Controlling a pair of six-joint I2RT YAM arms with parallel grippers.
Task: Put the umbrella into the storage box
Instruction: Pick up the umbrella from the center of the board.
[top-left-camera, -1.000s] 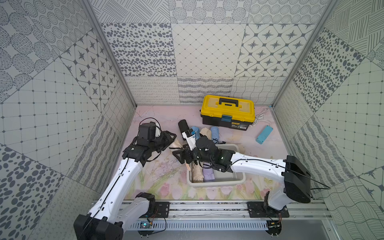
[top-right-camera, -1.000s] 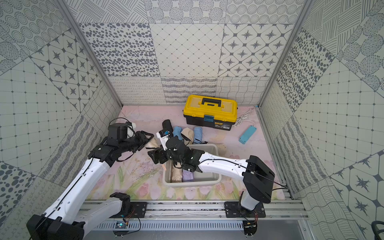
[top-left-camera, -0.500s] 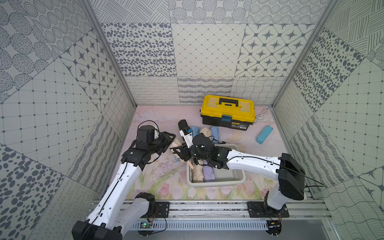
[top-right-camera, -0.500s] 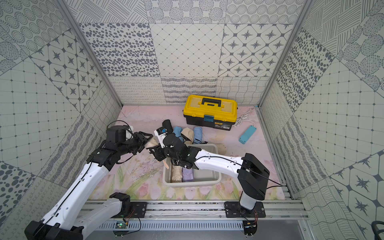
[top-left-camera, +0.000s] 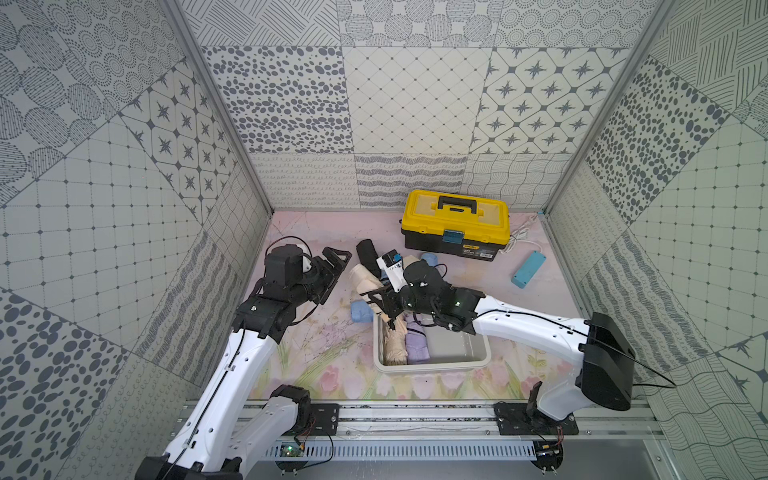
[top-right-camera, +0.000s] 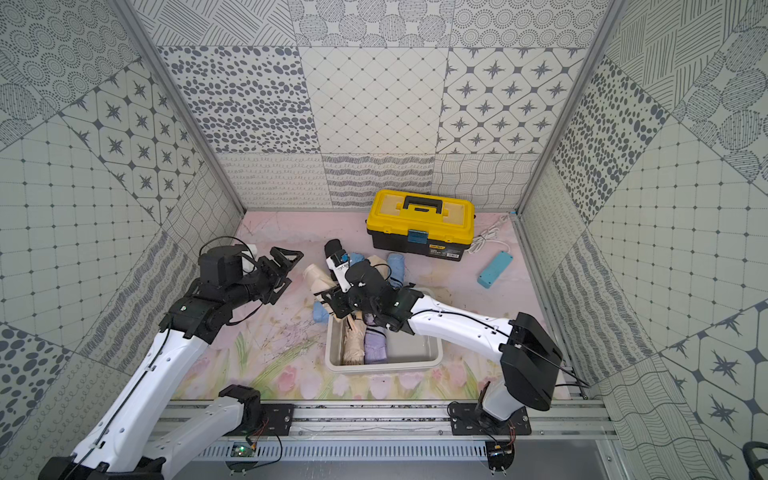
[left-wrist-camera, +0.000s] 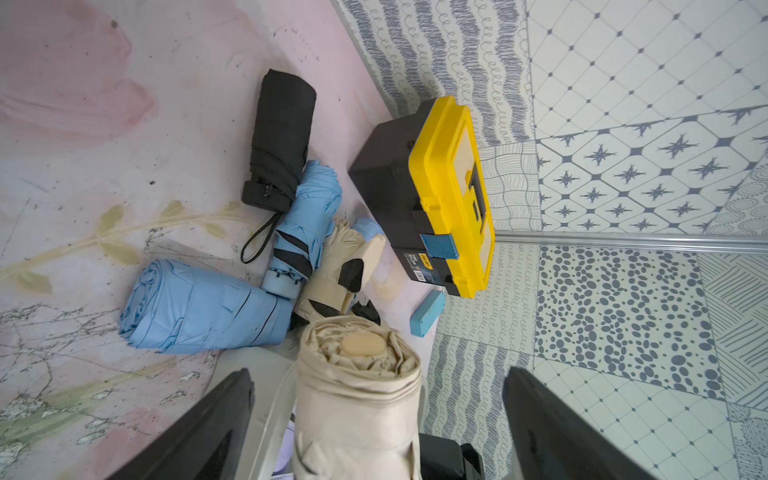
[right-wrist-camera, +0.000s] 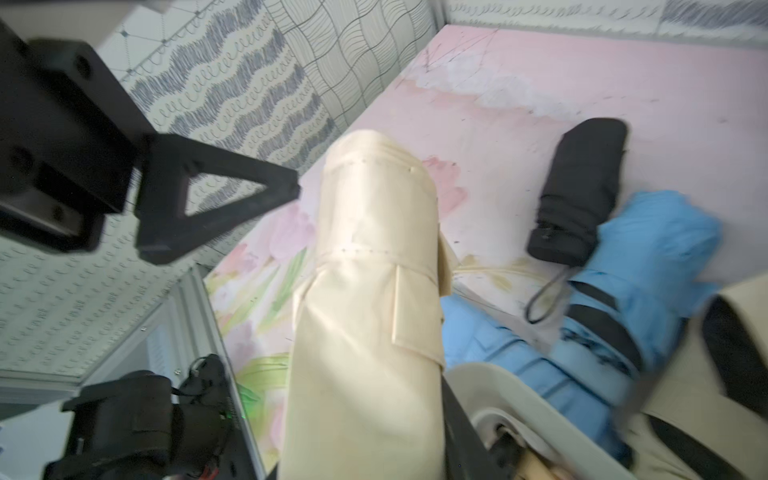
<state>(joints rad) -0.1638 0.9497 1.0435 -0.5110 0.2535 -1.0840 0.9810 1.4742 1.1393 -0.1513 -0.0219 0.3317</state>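
Observation:
A folded beige umbrella (top-left-camera: 363, 278) hangs tilted just past the far left corner of the white storage box (top-left-camera: 432, 368), seen in both top views. My right gripper (top-left-camera: 380, 297) is shut on its lower part; the right wrist view shows the umbrella (right-wrist-camera: 370, 311) filling the jaws, with one dark finger (right-wrist-camera: 461, 428) against its side. My left gripper (top-left-camera: 336, 259) stands open to the umbrella's left. In the left wrist view its fingers (left-wrist-camera: 208, 424) are spread wide, apart from the umbrella (left-wrist-camera: 357, 407). A beige umbrella (top-left-camera: 395, 345) and a lavender one (top-left-camera: 417, 345) lie in the box.
More folded umbrellas lie behind the box: a black one (top-left-camera: 368, 251), blue ones (top-left-camera: 359, 311) (top-left-camera: 430, 259) and a beige-and-black one (left-wrist-camera: 345, 266). A yellow-lidded black toolbox (top-left-camera: 455, 224) stands at the back, with a white cable (top-left-camera: 519, 239) and a blue case (top-left-camera: 528, 268) to its right.
My left gripper has opened wide and let go of the beige umbrella. My right gripper has closed on that umbrella.

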